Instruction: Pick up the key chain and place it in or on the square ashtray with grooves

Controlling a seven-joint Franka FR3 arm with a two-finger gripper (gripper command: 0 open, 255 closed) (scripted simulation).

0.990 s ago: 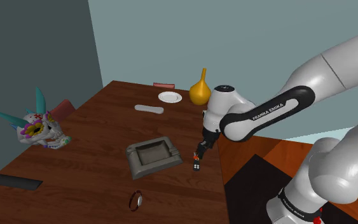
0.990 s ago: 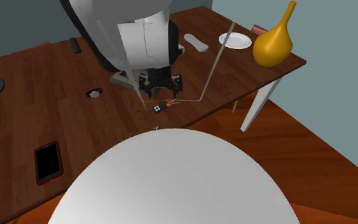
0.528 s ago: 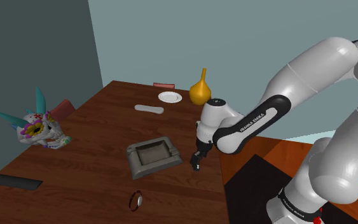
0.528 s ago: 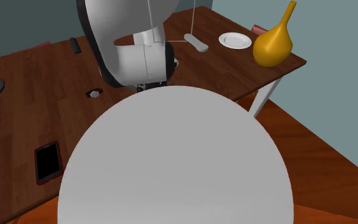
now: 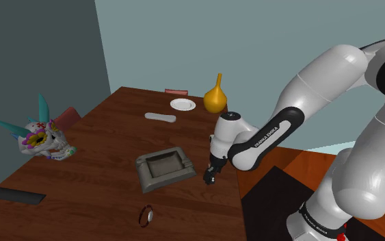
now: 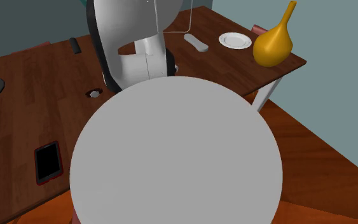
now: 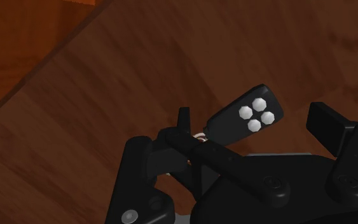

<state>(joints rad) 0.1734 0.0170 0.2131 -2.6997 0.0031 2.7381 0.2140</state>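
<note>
Key chain (image 7: pixel 247 118), a black fob with four white buttons joined to a small ring and an orange-red piece, lies flat on the brown wooden table (image 5: pixel 109 130), close to the long edge nearest the robot's stand and just beside the grey square ashtray (image 5: pixel 165 168). The black gripper (image 7: pixel 229 132) hangs low over it with fingers spread, one on each side of the fob, and neither is seen touching it. The fob looks light, stiff and smooth, so it may slip or swivel if pinched near a corner. The ring and orange-red piece will likely dangle once it is lifted. The safest hold appears to be across the fob's two long sides at mid-body, with the fingertips brought right down to the wood. The ashtray's shallow recess sits one short carry away from the edge. Farther off, a white remote (image 5: pixel 160 117), a white plate (image 5: pixel 182 105) and a yellow vase (image 5: pixel 215 98) stand toward the far corner, and a painted skull (image 5: pixel 44 140) rests by the opposite edge
</note>
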